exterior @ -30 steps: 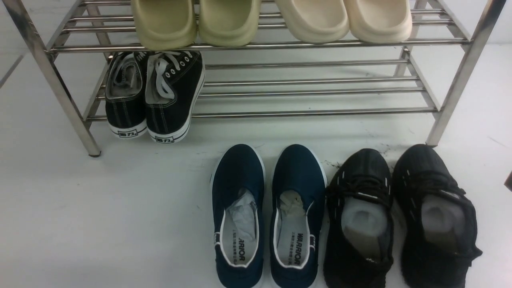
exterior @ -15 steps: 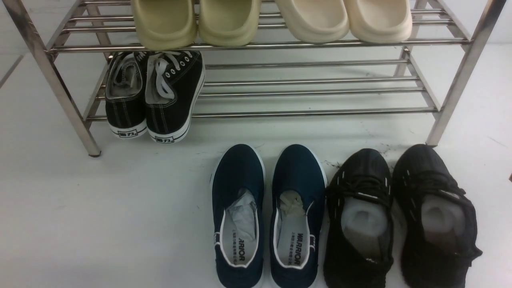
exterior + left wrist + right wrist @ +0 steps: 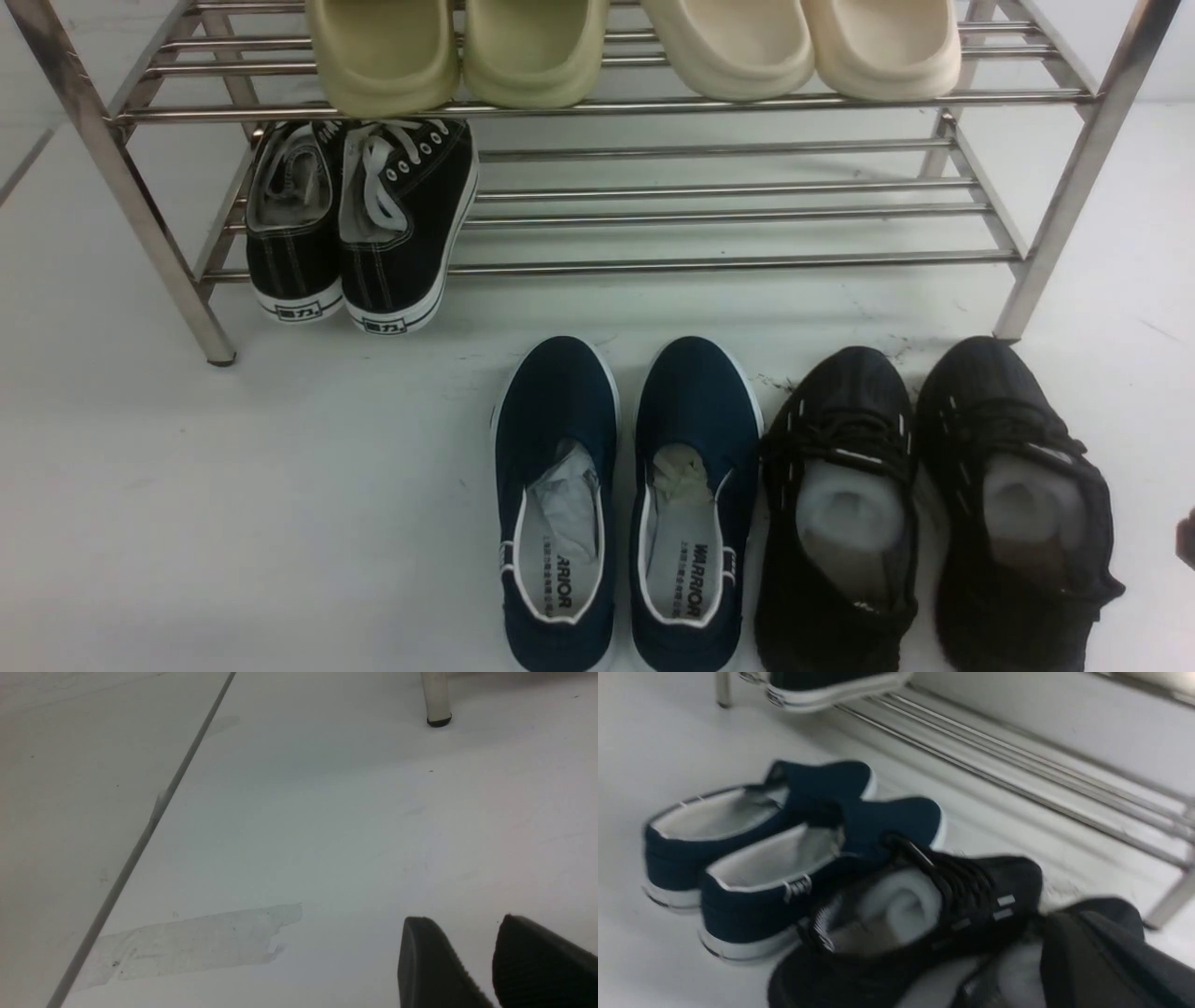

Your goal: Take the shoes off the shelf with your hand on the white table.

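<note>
black sneakers (image 3: 934, 509) set on tabletop (image 3: 280, 523), toes toward 12 o'clock, at 9 o'clock of right claw (image 3: 1106, 961) | nearer arm: right | right claw closed, nothing held | left claw (image 3: 495, 961) parted

I can read words inside the navy slip-ons (image 3: 625, 509). The shoe nearer the black pair says "WARRIOR" on its white insole. In the other one I only see "ARIOR", as paper stuffing hides the start. The black canvas sneakers (image 3: 359, 224) each have a small white heel label with dark marks, too small for me to read.
</note>
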Controlling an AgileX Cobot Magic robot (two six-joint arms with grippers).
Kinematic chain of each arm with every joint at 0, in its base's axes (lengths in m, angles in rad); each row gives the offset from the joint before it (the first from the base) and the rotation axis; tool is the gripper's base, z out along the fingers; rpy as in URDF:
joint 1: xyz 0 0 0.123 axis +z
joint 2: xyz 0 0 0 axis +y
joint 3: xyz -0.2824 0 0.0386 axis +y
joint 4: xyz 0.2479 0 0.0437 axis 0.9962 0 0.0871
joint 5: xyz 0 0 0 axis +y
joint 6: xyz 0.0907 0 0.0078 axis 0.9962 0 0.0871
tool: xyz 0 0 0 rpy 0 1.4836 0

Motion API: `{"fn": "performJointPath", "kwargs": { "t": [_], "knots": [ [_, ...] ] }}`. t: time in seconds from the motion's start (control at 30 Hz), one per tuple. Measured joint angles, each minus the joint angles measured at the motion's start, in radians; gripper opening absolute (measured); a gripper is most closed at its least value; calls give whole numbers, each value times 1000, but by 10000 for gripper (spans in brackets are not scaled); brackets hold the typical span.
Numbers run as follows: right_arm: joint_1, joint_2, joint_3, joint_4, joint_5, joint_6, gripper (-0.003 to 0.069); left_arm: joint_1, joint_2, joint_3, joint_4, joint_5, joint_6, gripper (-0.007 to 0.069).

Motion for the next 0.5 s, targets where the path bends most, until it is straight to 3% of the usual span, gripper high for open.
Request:
{"fn": "performJointPath", "kwargs": {
  "t": [0.03,0.27,0.5],
  "knots": [
    [-78,-39,52,15,7,7,13,0,0,0,0,0,0,242],
    [-353,-234,229,-10,21,100,17,0,0,0,0,0,0,242],
    [-504,-321,285,-16,25,155,22,0,0,0,0,0,0,242]
  ]
}}
